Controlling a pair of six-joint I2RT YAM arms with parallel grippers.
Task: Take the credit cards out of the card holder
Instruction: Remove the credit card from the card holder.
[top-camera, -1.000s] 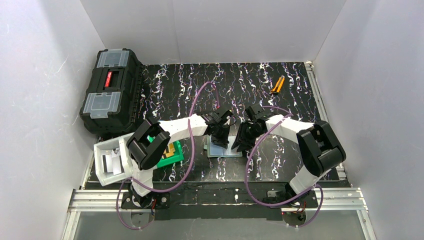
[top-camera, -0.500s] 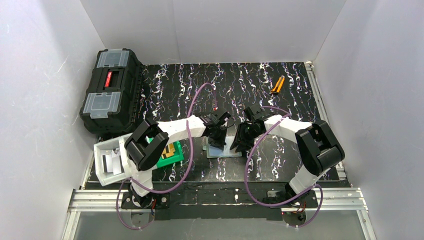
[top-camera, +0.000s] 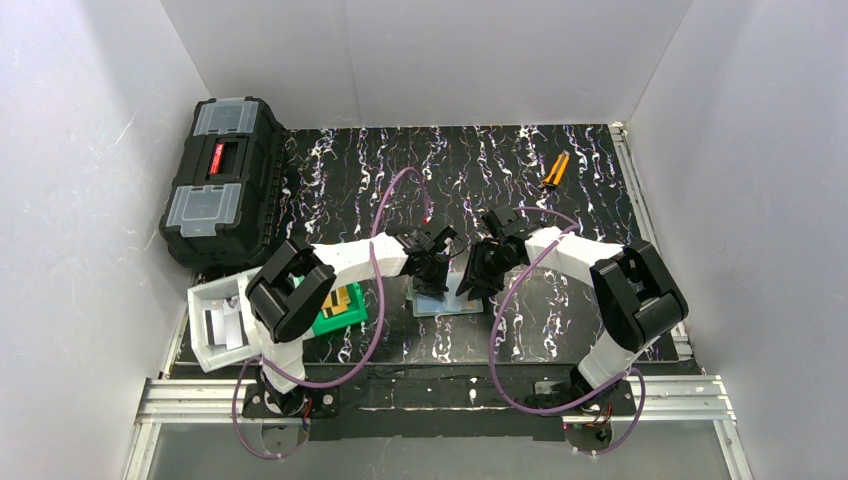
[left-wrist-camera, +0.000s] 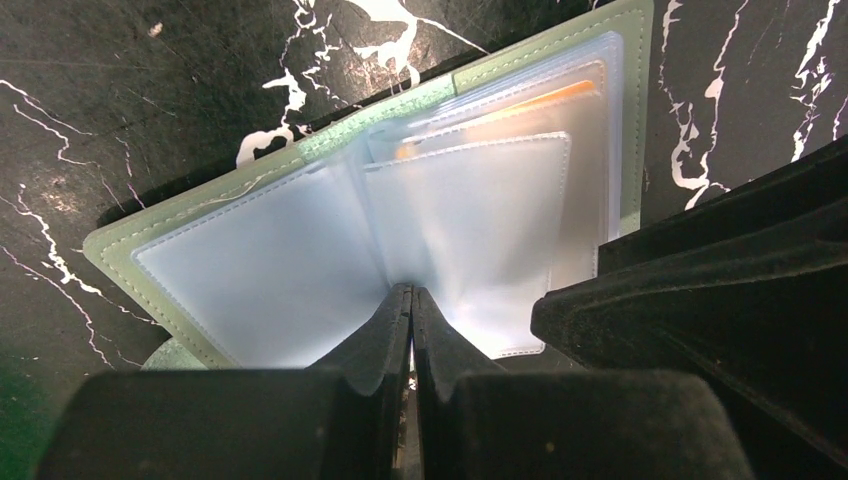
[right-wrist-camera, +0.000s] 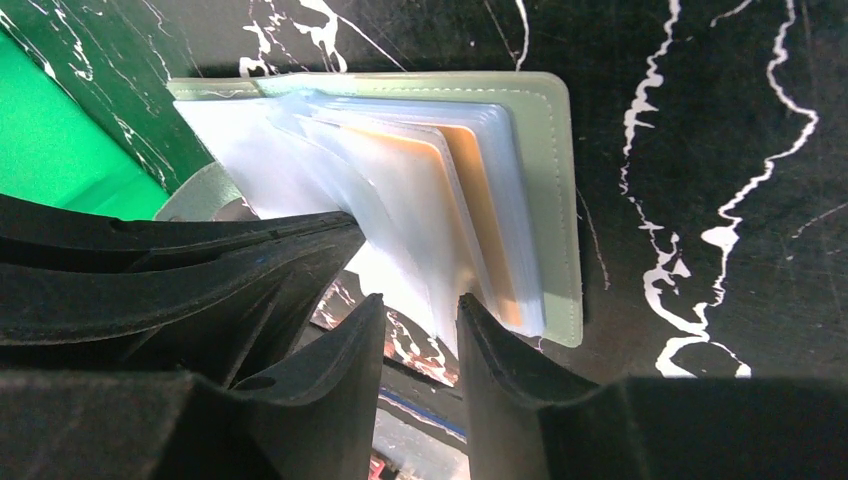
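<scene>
From above: card holder (top-camera: 450, 305) spread open on the marbled table (top-camera: 520, 170), left gripper (top-camera: 435, 288) and right gripper (top-camera: 468, 287) both down on it, green bin (top-camera: 340, 308) near on the left. Left wrist: fingers pressed fully together, tips at the near edge of the holder's centre fold; orange credit cards (left-wrist-camera: 560, 95) tucked inside the right-hand pockets. Right wrist: fingers narrowly parted, straddling the lower edge of the clear pocket leaves, table visible through the gap.

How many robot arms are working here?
2. The left arm reaches from the left, the left end effector shut, at the open card holder; the right arm comes from the right, the right end effector at the holder's edge. None hidden.
</scene>
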